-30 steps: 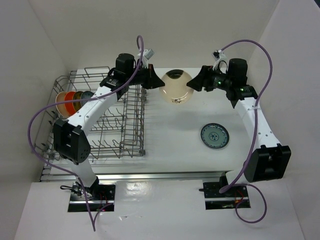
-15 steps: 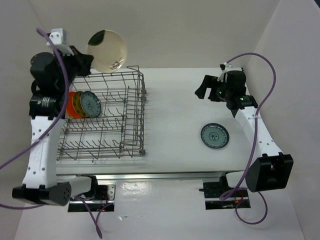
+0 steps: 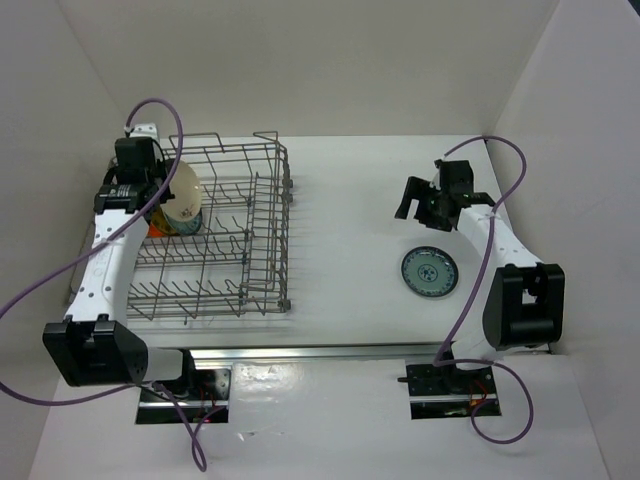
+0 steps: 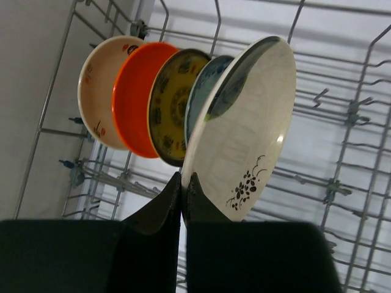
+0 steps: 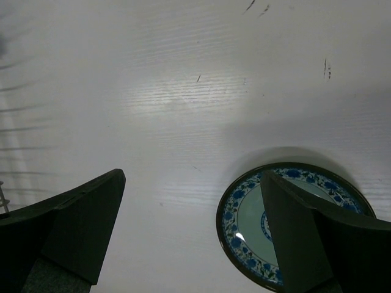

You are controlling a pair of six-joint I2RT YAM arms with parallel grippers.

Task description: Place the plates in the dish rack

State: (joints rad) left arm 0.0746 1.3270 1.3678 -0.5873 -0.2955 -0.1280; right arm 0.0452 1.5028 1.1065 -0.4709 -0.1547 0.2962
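Observation:
My left gripper [image 3: 158, 193] is shut on the lower rim of a cream plate [image 3: 184, 193] with a small black flower mark [image 4: 250, 140]. It holds the plate on edge inside the left end of the grey wire dish rack [image 3: 283, 232]. In the left wrist view the gripper [image 4: 183, 183] pinches that rim. The plate is beside a teal-blue plate [image 4: 203, 85]. Beyond that stand a brown and yellow plate [image 4: 172, 107], an orange plate [image 4: 135, 101] and a cream red-marked plate [image 4: 98, 85]. A second teal-blue plate [image 3: 430, 272] lies flat on the table. My right gripper [image 3: 408, 205] is open and empty above it, its right finger over the plate [image 5: 244, 235].
The rack's tall grid wall [image 3: 268, 200] and upright tines [image 4: 342, 116] surround the held plate. White walls close in the table at the back and both sides. The rack's middle and right rows hold nothing.
My left arm has swung the cream plate from high behind the rack down into its left end, beside the standing plates. My right arm has shifted a little toward the teal plate.

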